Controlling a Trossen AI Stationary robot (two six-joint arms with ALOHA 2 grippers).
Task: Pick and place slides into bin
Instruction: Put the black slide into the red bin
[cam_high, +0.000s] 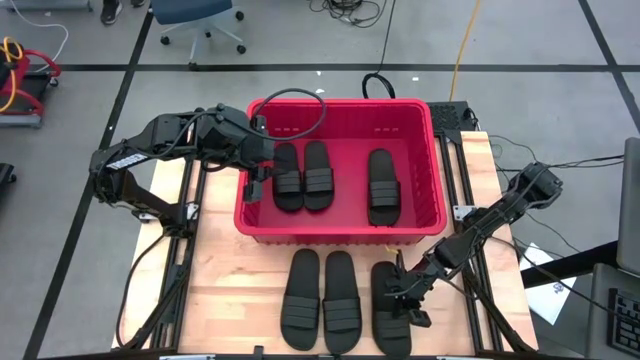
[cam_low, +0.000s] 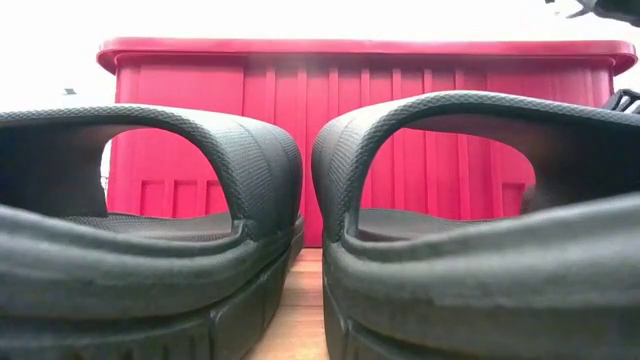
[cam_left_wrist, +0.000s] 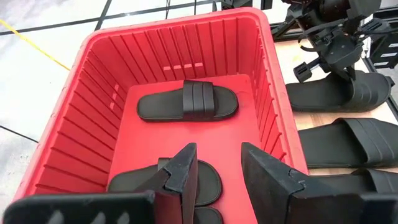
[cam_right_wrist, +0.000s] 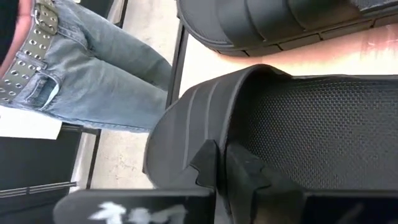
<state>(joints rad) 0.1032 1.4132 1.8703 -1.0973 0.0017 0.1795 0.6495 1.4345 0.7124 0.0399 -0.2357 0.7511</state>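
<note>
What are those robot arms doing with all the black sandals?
They are putting slides into the red bin. Three slides lie inside it, three on the table. The right gripper is down at the rightmost table slide, its fingers closed on the edge. The left gripper hovers open over the bin's left side.

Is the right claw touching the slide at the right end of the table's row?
Touching. The right wrist view shows the right claw with its fingers pressed on the rightmost slide's strap edge; the high view puts that claw over the same slide.
</note>
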